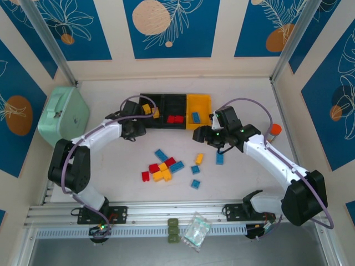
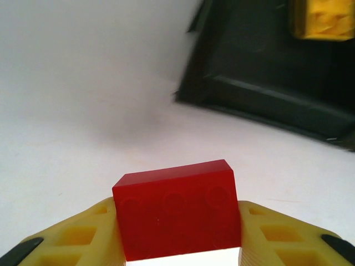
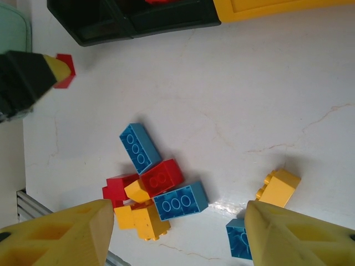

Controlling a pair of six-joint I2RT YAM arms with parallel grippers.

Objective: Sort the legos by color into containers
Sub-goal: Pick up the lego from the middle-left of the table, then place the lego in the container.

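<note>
Sorting stood partial; few legos (image 1: 175,119) in containers (image 1: 174,104), most loose; left gripper (image 2: 177,239) clasped red brick (image 2: 177,213); right gripper (image 3: 177,230) gaped wide.

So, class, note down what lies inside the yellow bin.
One blue brick lies in the yellow bin. The right arm overlaps the bin's near right corner, so anything there is hidden.

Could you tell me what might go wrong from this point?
1. The left gripper holds a red brick beside the left bin, which has two yellow bricks; reds lie in the middle bin, so it may drop wrongly.
2. The right gripper is open, facing a tight pile; it may grab two.
</note>
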